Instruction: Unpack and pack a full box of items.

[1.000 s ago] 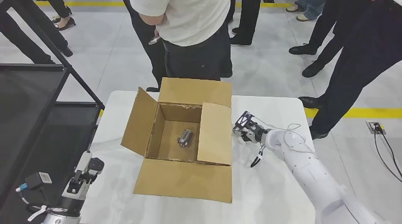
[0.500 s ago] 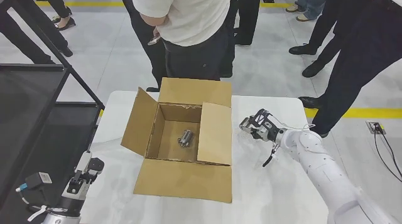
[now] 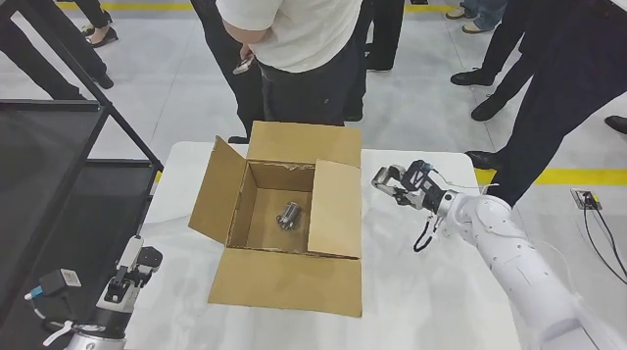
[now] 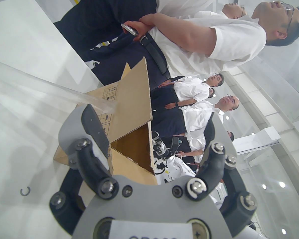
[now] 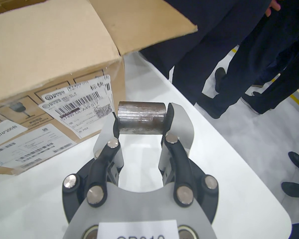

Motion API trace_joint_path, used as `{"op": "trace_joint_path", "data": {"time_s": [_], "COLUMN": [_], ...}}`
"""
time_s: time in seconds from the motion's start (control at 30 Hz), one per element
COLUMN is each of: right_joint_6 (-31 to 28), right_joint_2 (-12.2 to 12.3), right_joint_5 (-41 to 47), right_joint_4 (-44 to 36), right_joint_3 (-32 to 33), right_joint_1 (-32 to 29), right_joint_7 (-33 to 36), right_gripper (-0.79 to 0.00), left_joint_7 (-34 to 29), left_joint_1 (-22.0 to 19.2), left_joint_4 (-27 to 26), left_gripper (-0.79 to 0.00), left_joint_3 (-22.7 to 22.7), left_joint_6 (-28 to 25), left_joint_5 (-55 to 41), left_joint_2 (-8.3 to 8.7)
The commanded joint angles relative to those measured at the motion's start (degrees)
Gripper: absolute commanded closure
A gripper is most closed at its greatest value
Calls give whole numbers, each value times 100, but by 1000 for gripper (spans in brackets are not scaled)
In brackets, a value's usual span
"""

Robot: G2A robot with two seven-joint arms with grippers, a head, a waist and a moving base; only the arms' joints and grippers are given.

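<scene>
An open cardboard box stands in the middle of the white table, flaps spread. A metal part lies on its floor. My right gripper hangs over the table just right of the box, near the far edge. In the right wrist view it is shut on a short steel cylinder, held crosswise, with the labelled side of the box close beside it. My left gripper is low at the table's near left corner, open and holding nothing, facing the box.
Several people stand close along the table's far edge and to the right. A black rack runs along the left side. A small C-shaped ring lies on the table near the left gripper.
The right gripper has lifted the steel cylinder higher, with only a little sideways movement, staying just right of the box. The left arm has kept still.
</scene>
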Motion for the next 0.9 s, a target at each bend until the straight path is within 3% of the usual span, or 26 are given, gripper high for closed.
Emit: {"op": "trace_joint_path", "data": {"time_s": [0.0,0.23,0.5,0.7,0.87], "right_joint_6": [53,215,-76,-263,-158], "right_joint_2": [62,308,503,478,317], "right_joint_5": [-53,-157,-96,174,650], "right_joint_4": [-239,-1630,-3528,-4371,-4460], "right_joint_3": [49,346,637,578,338], "right_joint_1": [-30,-355,-923,-1116,-995], "right_joint_7": [-3,342,1462,2289,2855], "right_gripper": [0,0,0,0,0], "left_joint_7": [0,0,0,0,0], "left_joint_1": [0,0,0,0,0], "left_joint_4": [0,0,0,0,0], "left_gripper": [-785,-785,-785,-785,-785], "left_joint_3": [0,0,0,0,0], "left_joint_6": [0,0,0,0,0], "left_joint_5": [0,0,0,0,0], "left_joint_2": [0,0,0,0,0]}}
